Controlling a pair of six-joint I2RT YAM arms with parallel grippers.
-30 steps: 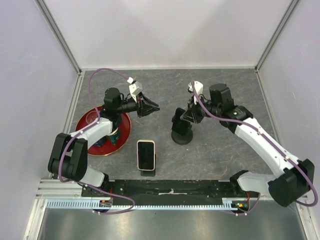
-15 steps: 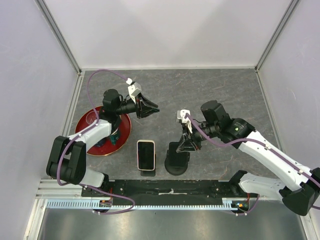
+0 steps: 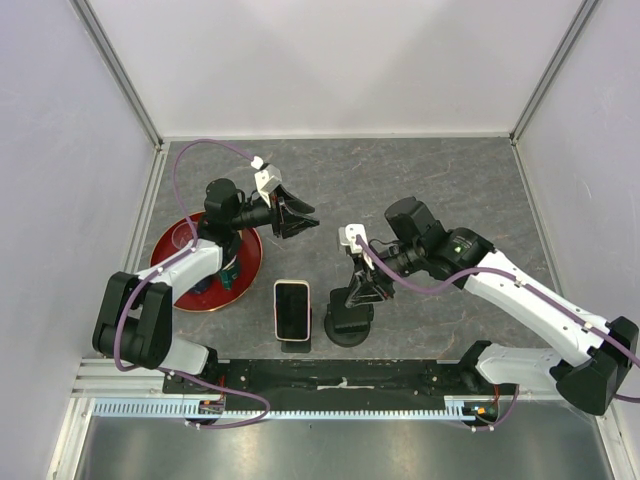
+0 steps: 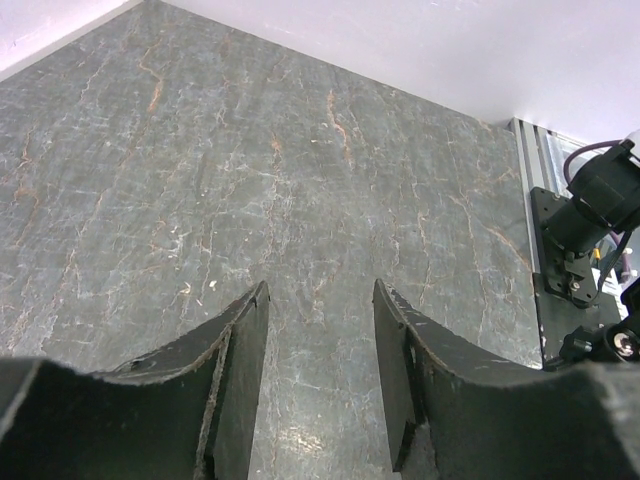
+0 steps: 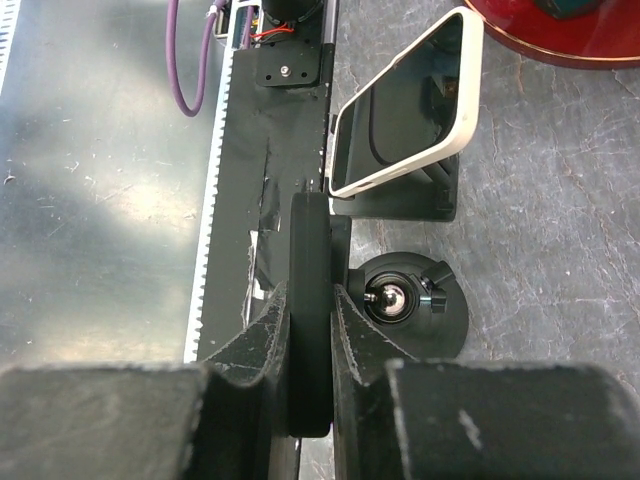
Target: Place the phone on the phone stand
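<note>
Left fingers (image 4: 238,385) gape over marbled grey tabletop (image 4: 250,150) between white walls (image 4: 450,40); right fingers (image 5: 266,325) clamp black stand (image 5: 308,250).

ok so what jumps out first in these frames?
The right gripper is clamped on the flat plate of a black round-based stand, mid-table toward the near edge. Just left of it, the white-cased phone leans on a small black prop of its own. The left gripper hangs open and empty, to the right of a red plate.
</note>
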